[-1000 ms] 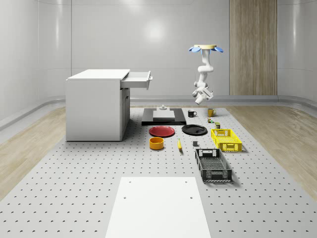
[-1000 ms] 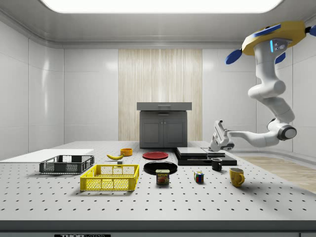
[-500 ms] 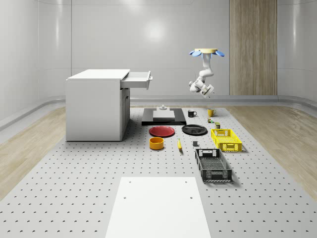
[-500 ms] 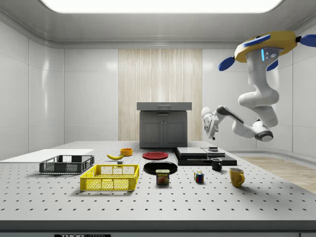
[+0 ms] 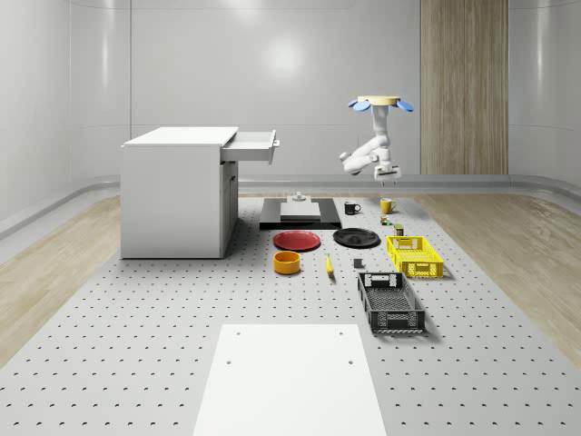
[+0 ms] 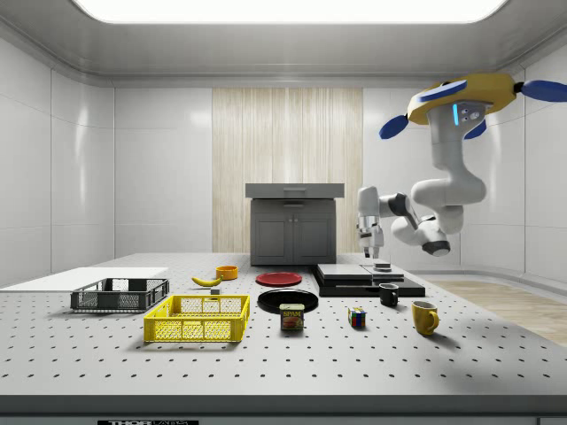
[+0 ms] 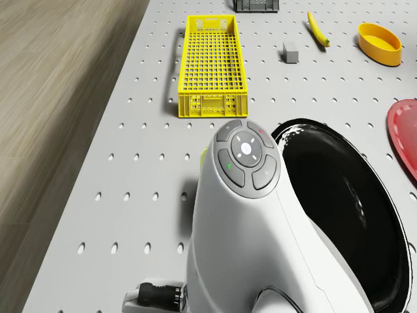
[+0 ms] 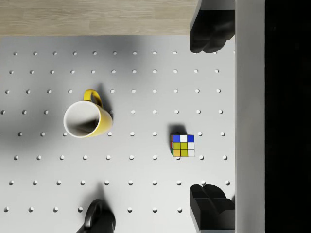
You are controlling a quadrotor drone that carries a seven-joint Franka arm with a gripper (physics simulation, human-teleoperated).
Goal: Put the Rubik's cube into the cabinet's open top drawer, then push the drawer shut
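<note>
Hovering gripper (image 8: 209,116) (open wide) touches nothing.

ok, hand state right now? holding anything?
Hand: open and empty, pointing down above the table, with the Rubik's cube lying on the table below, between the fingers. Drone hovers above.

Simulated robotics test lab being shown. Room being enclosed by smooth pale wall panels (image 5: 182,82), one wood-slat panel (image 5: 463,86), curved floor-wall junction. Bright ceiling light panel (image 6: 283,9) being seen in side view. Centre being occupied by perforated grey platform (image 5: 136,345) resembling optical breadboard, wood flooring (image 5: 54,263) around it. White cabinet (image 5: 172,195), crates, crockery being laid out as test props.
</note>
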